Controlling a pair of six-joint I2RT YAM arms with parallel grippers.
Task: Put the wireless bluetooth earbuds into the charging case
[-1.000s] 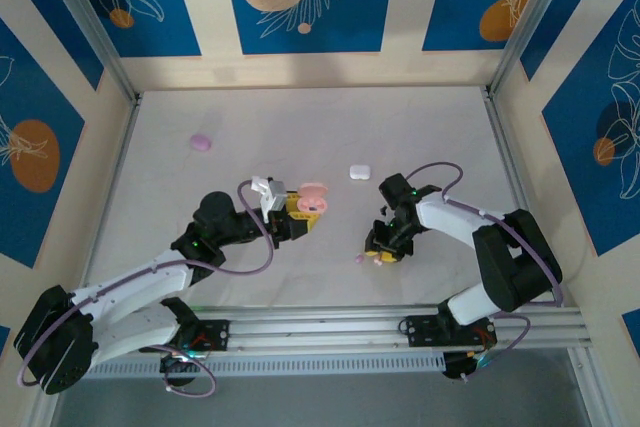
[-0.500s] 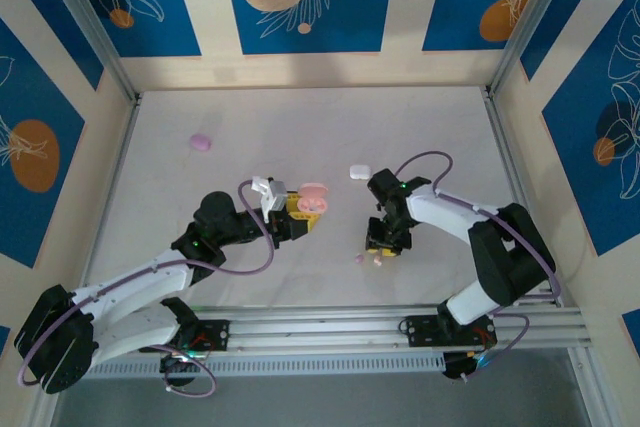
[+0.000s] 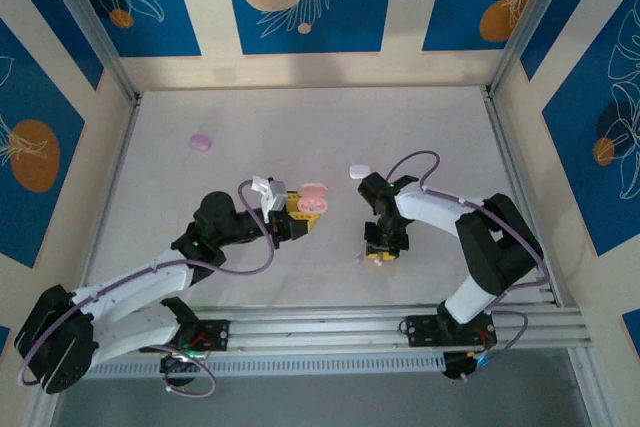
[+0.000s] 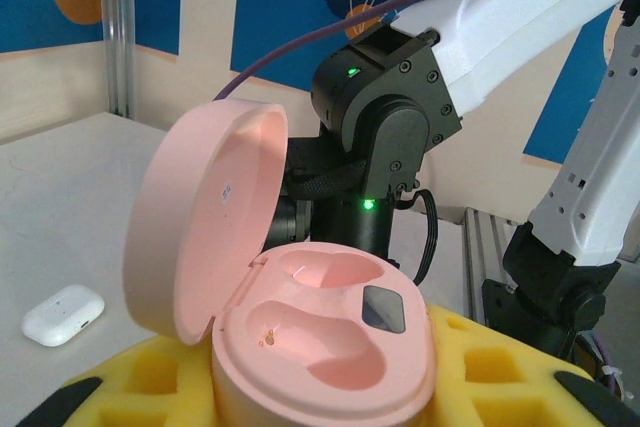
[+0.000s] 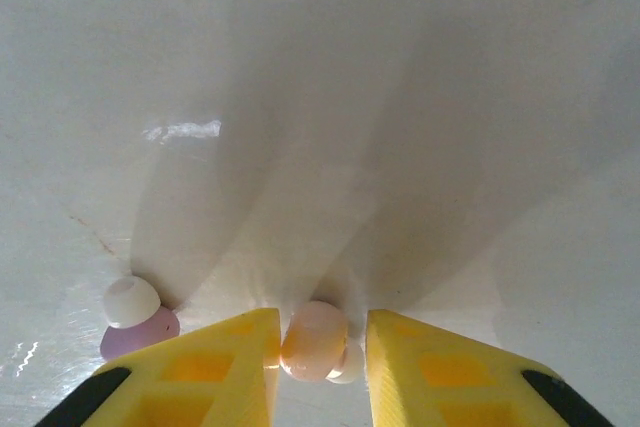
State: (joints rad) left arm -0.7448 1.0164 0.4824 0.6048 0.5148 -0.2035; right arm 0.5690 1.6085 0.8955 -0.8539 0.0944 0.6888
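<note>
My left gripper is shut on the pink charging case, its yellow fingers pressed against both sides. The lid stands open and both wells are empty. From above, the case sits left of centre. My right gripper points down at the table with a pale pink earbud between its yellow fingers. The left finger touches it and the bud's white tip reaches the right finger. A purple earbud with a white tip lies just left of the fingers. Seen from above, the right gripper is right of centre.
A closed white case lies just behind the right arm, and it also appears in the left wrist view. A purple case rests at the far left. The right arm's wrist stands to the right of the pink case.
The right gripper has shifted a little left and its fingers have closed in on the pink earbud. The left arm and the case have not moved.
</note>
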